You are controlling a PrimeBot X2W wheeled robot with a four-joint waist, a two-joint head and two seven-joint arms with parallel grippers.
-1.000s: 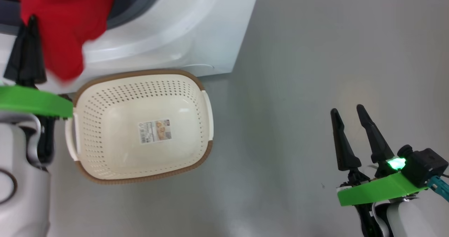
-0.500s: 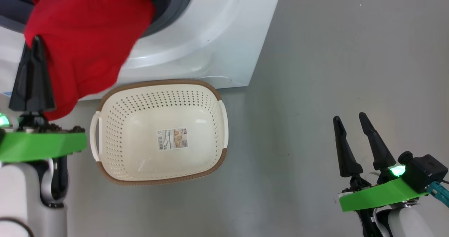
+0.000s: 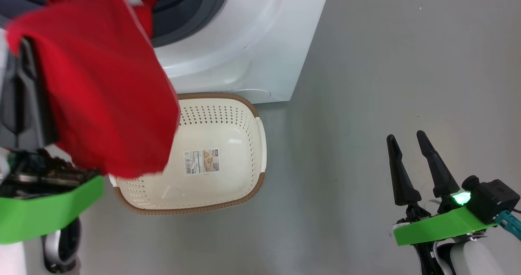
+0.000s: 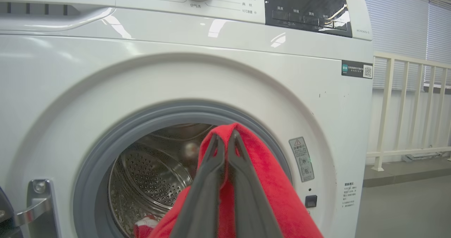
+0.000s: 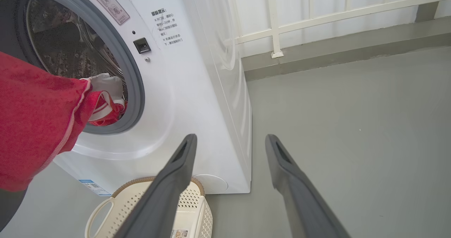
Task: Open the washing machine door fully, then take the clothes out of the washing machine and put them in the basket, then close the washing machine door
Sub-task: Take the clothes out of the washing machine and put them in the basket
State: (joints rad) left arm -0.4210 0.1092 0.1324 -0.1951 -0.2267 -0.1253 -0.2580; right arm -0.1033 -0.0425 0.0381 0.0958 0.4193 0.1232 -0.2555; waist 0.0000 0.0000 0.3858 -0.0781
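Observation:
My left gripper is shut on a bright red garment in front of the washing machine, whose mouth stands open. In the head view that garment hangs from the left gripper and covers the left part of the cream basket, which sits on the floor against the machine's front. More clothes, red with white trim, lie at the lip of the drum. The door is out of view apart from its metal hinge. My right gripper is open and holds nothing, off to the right over the floor.
Grey floor spreads to the right of the washing machine. A white railing runs along the wall behind it. The basket shows a paper label on its bottom.
The left gripper has drawn back from the drum with the red garment, which now hangs over the basket's left side. The head camera shifted at first. The right arm has not moved.

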